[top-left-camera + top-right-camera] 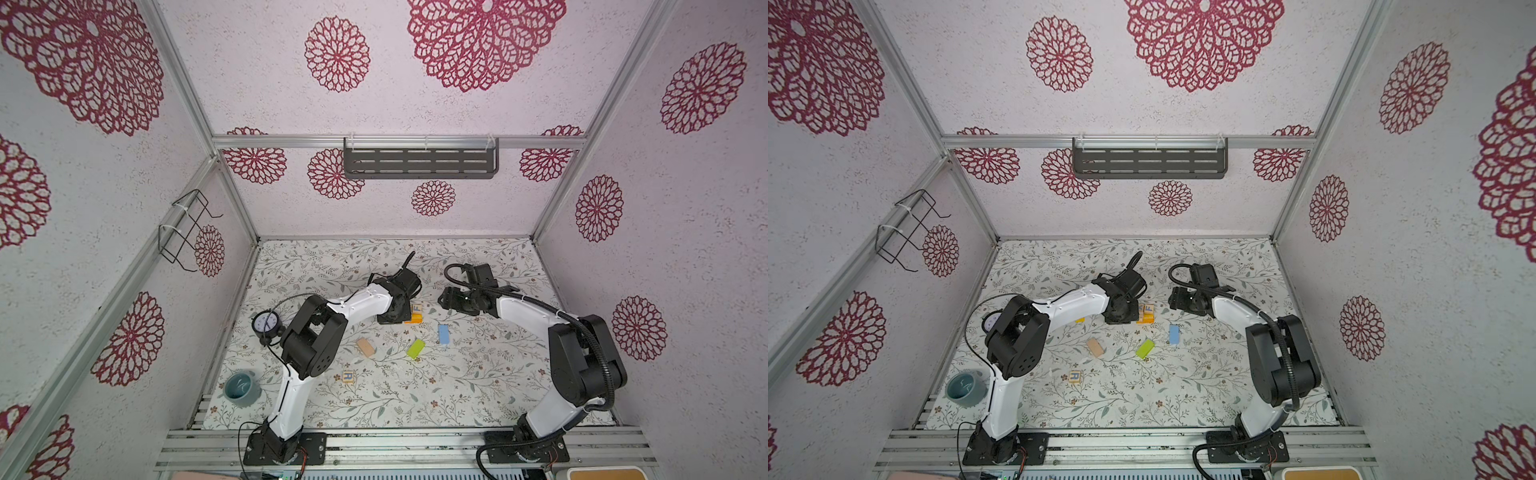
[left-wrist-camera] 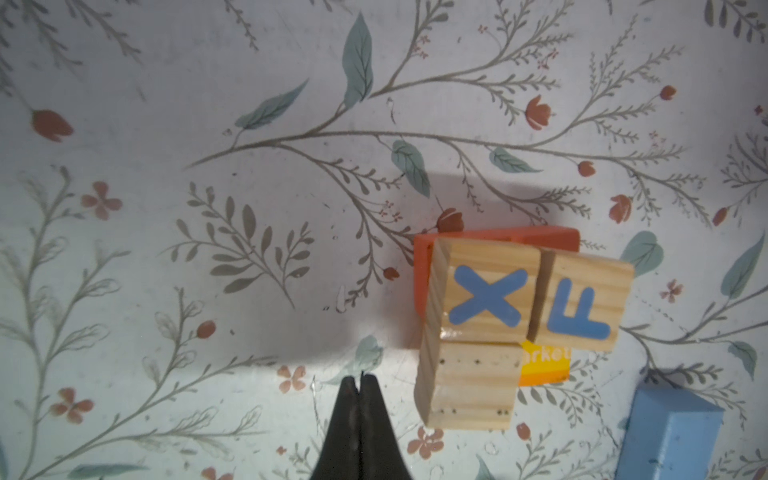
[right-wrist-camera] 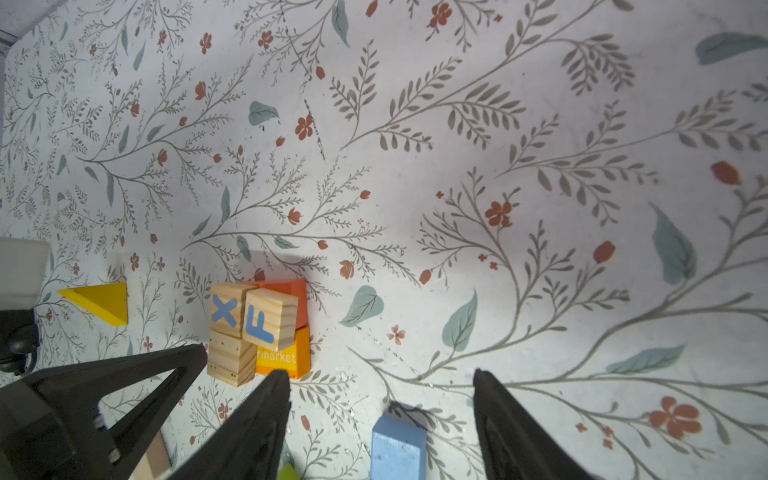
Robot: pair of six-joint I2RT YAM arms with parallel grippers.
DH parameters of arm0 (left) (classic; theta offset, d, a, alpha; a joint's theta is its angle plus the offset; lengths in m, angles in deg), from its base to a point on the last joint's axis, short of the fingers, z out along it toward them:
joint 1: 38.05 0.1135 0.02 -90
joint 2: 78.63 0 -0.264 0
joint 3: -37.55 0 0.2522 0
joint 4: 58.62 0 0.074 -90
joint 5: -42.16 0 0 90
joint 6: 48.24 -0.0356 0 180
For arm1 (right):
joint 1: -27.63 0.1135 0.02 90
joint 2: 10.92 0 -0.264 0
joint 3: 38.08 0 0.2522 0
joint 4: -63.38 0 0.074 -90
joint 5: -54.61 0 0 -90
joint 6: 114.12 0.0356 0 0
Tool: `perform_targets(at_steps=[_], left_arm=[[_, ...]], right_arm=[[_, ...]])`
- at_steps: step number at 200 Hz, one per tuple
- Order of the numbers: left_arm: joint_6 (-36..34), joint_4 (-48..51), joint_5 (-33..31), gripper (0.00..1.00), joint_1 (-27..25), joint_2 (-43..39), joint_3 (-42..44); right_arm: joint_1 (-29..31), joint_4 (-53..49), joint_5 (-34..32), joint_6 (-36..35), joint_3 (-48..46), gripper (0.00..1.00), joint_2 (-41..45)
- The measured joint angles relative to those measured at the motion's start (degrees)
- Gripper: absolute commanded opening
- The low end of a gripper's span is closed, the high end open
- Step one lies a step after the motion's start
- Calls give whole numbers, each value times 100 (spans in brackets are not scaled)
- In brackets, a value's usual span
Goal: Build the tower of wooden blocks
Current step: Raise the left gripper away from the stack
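Observation:
The tower (image 1: 413, 313) is a low stack. A red-orange block (image 2: 423, 266) and an orange printed block (image 2: 544, 368) lie beneath the X cube (image 2: 484, 291), the F cube (image 2: 582, 303) and a plain-faced cube (image 2: 469, 386). My left gripper (image 2: 360, 380) hangs shut and empty just beside the stack. My right gripper (image 3: 380, 374) stands open over the light blue block (image 3: 397, 444), apart from it. Loose on the mat in a top view lie a tan block (image 1: 365, 347), a lime green block (image 1: 415, 348), a lettered cube (image 1: 348, 376) and a yellow wedge (image 3: 99, 301).
A small clock (image 1: 267, 322) and a teal cup (image 1: 241, 386) stand by the left arm's base side. A dark shelf (image 1: 419, 160) hangs on the back wall and a wire rack (image 1: 187, 228) on the left wall. Walls enclose the mat on three sides.

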Motion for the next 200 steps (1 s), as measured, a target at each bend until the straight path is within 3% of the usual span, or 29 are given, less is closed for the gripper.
perform_targets(at_steps=[200], left_arm=[[44,-81,243,0,-2,173,-330]], right_arm=[[0,2,90,0,0,73,0]])
